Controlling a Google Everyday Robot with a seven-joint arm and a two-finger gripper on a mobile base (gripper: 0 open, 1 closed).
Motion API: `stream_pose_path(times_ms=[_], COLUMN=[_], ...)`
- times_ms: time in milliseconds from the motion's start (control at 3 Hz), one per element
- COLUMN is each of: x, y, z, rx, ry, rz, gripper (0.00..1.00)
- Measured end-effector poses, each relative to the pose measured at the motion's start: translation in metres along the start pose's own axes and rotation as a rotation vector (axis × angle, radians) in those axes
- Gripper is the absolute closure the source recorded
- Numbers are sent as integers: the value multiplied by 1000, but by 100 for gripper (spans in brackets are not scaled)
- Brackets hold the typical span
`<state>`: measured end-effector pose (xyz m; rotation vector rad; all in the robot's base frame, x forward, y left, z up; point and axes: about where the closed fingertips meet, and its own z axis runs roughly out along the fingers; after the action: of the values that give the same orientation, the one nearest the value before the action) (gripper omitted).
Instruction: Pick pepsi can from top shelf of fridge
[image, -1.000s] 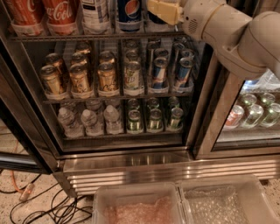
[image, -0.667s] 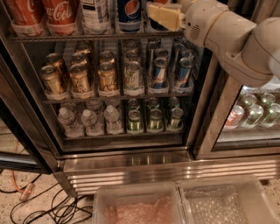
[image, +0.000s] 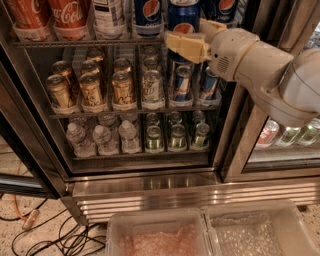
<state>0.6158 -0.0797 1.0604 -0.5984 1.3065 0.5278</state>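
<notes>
Warm, dim light overall; the gripper (image: 186, 45) at the top shelf (image: 75, 43) is brightly lit.

The tool (image: 186, 44) is seen at the top shelf (image: 75, 44) of the fridge (image: 150, 200), in front of the pepsi can (image: 183, 17). The lower part of that can is covered by the tool, and its top is cut off by the upper edge. The Coca-Cola cans (image: 67, 15) are cropped there too. The right-hand cans (image: 268, 132) are partly hidden by the arm (image: 260, 65). The clear bins (image: 150, 216) are cut by the lower edge. The labels on the gold cans (image: 90, 87) cannot be read.
</notes>
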Motion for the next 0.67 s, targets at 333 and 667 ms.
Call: stream_pose_path(times_ms=[333,667], x=[15,19], y=[10,22], z=[-12,-29], rx=[-8,-3], ry=[24,37], rz=[30,45], gripper=[100,100])
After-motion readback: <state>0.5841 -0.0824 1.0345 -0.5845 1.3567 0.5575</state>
